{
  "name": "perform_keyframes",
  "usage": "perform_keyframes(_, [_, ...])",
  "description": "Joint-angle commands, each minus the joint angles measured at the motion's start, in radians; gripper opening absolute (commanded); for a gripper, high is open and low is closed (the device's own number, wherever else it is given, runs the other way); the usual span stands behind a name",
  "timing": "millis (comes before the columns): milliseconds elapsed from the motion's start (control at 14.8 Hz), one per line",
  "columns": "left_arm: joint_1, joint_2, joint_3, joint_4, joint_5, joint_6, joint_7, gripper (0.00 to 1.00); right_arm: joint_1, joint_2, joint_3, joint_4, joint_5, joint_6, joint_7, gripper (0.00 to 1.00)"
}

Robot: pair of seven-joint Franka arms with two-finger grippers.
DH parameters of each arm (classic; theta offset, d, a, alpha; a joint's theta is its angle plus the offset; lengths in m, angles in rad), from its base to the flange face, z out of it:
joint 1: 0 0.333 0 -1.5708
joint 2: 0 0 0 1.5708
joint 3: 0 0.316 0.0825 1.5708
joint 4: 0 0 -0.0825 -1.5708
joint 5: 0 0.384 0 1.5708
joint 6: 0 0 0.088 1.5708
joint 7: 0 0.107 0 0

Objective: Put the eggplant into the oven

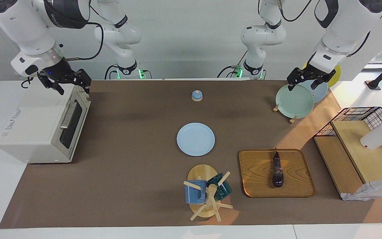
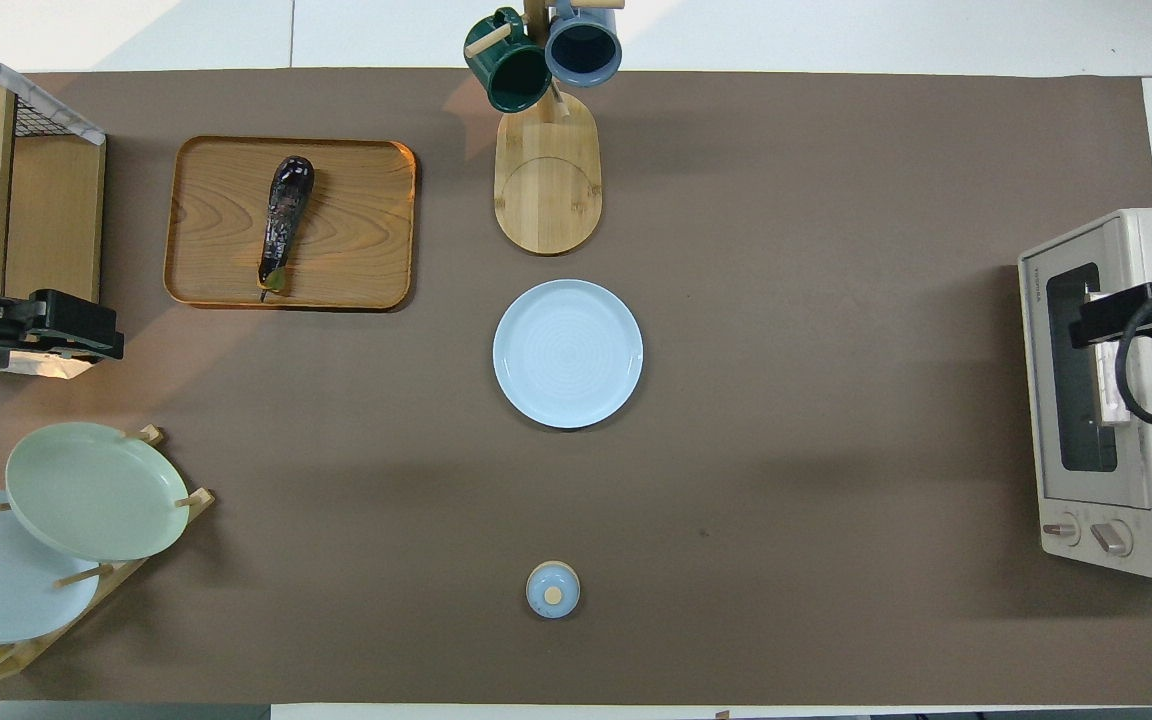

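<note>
The eggplant [image 1: 277, 169] lies along a wooden tray [image 1: 257, 172], stem end toward the robots, at the left arm's end of the table. The left gripper [image 1: 305, 82] hangs near the plate rack [image 1: 293, 118], fingers spread, holding nothing. The right gripper [image 1: 67, 83] hangs over the closed oven [image 1: 41, 127], fingers spread too, arm bent down

Dark purple-black glossy eggplant [image 1: 277, 169] on a brown wood-grain tray [image 1: 260, 179]; white oven [image 1: 38, 129] with dark glass door; pale blue plate [image 1: 195, 139]; brown table mat [image 1: 128, 172]
</note>
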Motion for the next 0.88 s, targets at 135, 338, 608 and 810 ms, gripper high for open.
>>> perform_keyframes(135, [-0.009, -0.013, 0.007, -0.014, -0.009, 0.006, -0.003, 1.0, -0.01, -0.014, 0.005, -0.012, 0.001, 0.004, 0.012, 1.0])
perform_keyframes(338, [-0.009, -0.014, 0.007, -0.016, -0.009, -0.003, -0.007, 1.0, 0.002, -0.016, 0.005, -0.015, 0.001, -0.003, 0.012, 1.0])
perform_keyframes(608, [-0.006, -0.014, 0.008, -0.017, -0.009, 0.012, -0.022, 1.0, -0.01, -0.037, 0.005, -0.076, -0.001, 0.096, -0.005, 0.63])
perform_keyframes(810, [-0.009, -0.01, 0.005, -0.054, -0.01, 0.107, -0.042, 1.0, -0.01, -0.043, 0.002, -0.111, -0.016, 0.184, -0.149, 0.0])
